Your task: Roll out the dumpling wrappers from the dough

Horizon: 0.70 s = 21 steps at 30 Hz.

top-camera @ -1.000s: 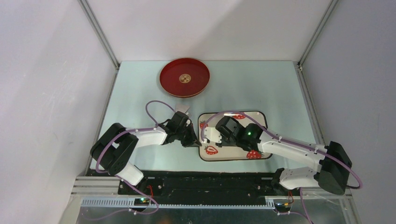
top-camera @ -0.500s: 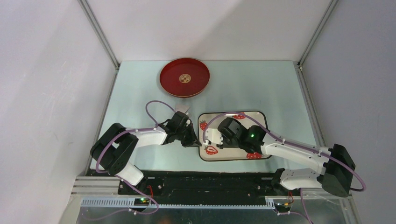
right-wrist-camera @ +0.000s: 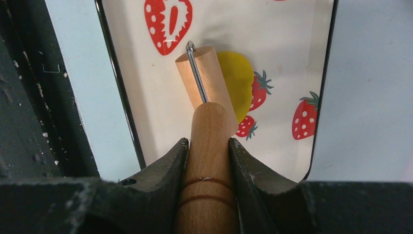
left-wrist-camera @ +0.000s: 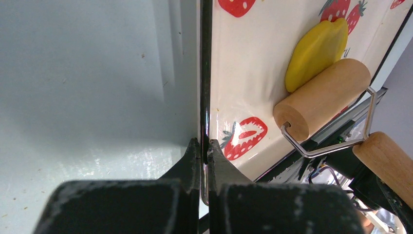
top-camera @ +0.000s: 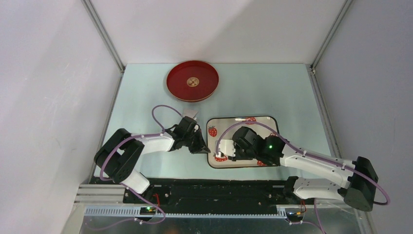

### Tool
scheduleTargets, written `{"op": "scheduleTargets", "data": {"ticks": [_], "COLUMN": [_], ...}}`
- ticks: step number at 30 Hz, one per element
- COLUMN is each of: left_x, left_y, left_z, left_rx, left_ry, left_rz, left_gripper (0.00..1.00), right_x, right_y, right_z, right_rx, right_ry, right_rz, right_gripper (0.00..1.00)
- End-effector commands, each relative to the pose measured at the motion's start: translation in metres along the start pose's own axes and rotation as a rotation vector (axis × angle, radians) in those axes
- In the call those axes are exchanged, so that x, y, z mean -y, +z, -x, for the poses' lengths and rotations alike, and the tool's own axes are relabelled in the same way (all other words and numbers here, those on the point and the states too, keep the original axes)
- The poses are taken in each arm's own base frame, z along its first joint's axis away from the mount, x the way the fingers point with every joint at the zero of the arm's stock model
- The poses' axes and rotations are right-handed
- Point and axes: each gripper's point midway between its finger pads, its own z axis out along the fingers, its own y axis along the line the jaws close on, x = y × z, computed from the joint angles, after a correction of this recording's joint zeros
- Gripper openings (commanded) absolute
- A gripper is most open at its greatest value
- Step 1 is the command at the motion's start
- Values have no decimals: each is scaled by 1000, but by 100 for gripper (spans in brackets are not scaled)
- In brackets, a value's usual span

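The dough (left-wrist-camera: 316, 53) is a flattened yellow lump on the strawberry tray (left-wrist-camera: 243, 73), also seen in the right wrist view as the dough (right-wrist-camera: 239, 83). The wooden roller's drum (left-wrist-camera: 321, 97) lies against the dough's near edge, partly over it (right-wrist-camera: 204, 78). My right gripper (right-wrist-camera: 208, 141) is shut on the roller's wooden handle (right-wrist-camera: 209, 161), over the tray's near-left part (top-camera: 225, 150). My left gripper (left-wrist-camera: 204, 144) is shut on the tray's left rim (top-camera: 203, 147). Dumpling wrappers are out of view.
A round red plate (top-camera: 192, 80) with a gold mark at its centre sits at the back of the table. A small pale object (top-camera: 191, 114) lies just behind the left gripper. The black base rail (top-camera: 219, 187) runs along the near edge.
My right arm has drawn the roller toward the tray's near edge. The left gripper has kept its hold on the rim without moving.
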Motion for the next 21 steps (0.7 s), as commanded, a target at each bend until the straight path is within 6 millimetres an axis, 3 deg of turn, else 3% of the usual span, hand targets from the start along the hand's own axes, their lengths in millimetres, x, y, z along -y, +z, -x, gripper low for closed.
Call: {"op": "scheduleTargets", "data": {"ticks": [1,4,6,11,15,21], "left_x": [-37,-37,-37,-37,-37,-37], "left_y": [5,5,5,5,5,6], "left_z": [-20,-20,-20,-20,-20,-20], "left_rx": [-50,-50,-50,-51,-53,-53], "left_ry": [-14,-14,-14,-14,-14,-14], "left_rz": [139,139,139,141,140,141], "left_gripper": [0,0,0,0,0,0], "right_x": [-76,-50,-27,26,51,68], "right_y": [-3,-11,-22,-70,-81,-61], "right_z": [-51,-40,-20,26,29,17], "right_rx": [-167,-108,0,274,274,168], "right_ry": [73,85,94,152,167,185], "right_rz": [304,204,112,-44,-96,-80], "right_gripper": [0,0,0,0,0,0]}}
